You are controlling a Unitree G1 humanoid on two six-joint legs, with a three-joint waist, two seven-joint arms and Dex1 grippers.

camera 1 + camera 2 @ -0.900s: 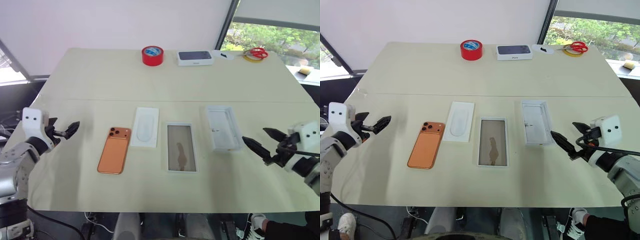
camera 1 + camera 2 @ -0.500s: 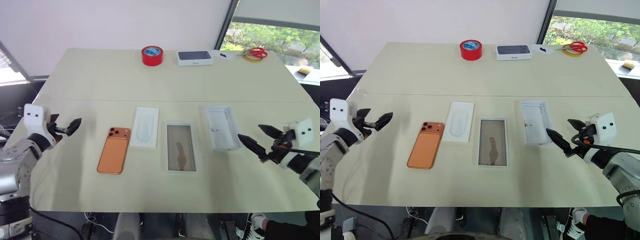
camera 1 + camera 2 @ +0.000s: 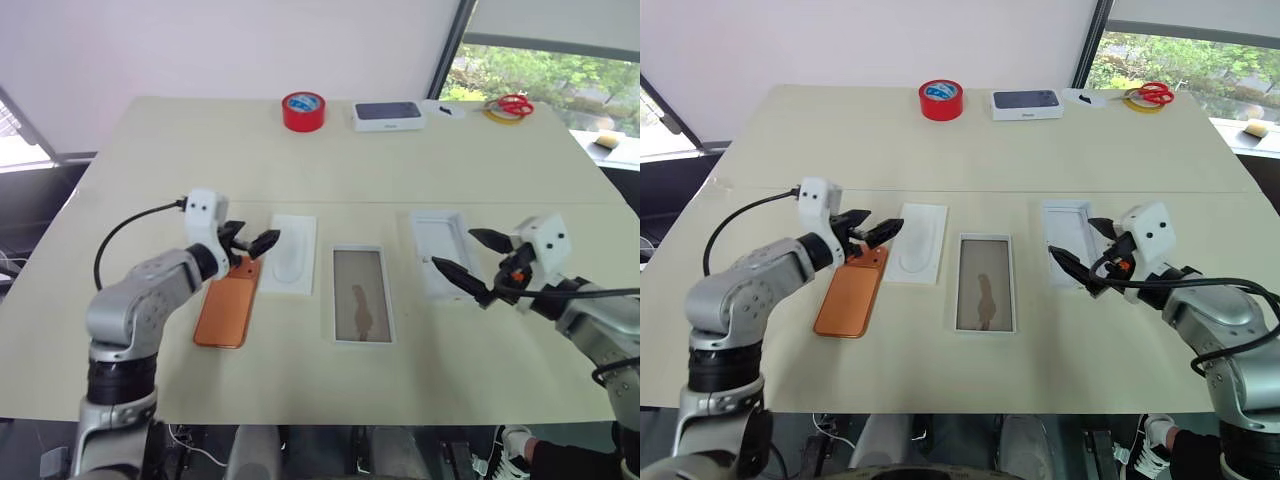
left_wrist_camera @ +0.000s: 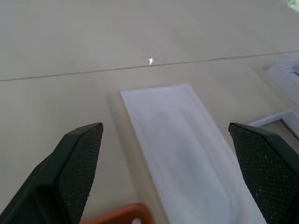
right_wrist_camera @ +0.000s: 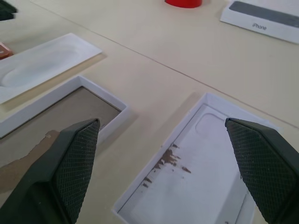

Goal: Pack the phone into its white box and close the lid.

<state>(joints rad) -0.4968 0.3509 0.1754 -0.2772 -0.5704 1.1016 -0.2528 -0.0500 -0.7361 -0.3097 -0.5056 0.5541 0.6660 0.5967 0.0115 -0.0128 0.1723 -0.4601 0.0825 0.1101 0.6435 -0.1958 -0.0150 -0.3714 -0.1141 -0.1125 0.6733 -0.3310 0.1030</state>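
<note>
The phone (image 3: 228, 306) is lying flat on the cream table (image 3: 180, 150), at the near left, with its back facing up. It is slim and orange, with rounded corners, and a darker orange camera block is sitting at its far end; that end is partly covered by the left gripper (image 3: 250, 246). Just to the right of the phone a thin white insert (image 3: 290, 254) with an oval recess is lying, and the two are close but not overlapping.

In the middle the white box is lying open with its pale brownish floor showing, framed by a white rim. To the right of it, a little farther away, the lid is lying with its inside up, a shallow white tray with a raised rim and some small dark marks on its floor.

The left gripper is hanging over the far end of the phone and the near left edge of the insert, and its two black fingers are spread wide with nothing between them. The right gripper (image 3: 467, 267) is hovering at the near right corner of the lid, also spread wide and empty.

At the far edge of the table a red tape roll (image 3: 304, 110), a white box with dark blue face (image 3: 389, 116) and red scissors (image 3: 514, 105) are standing in a row.
</note>
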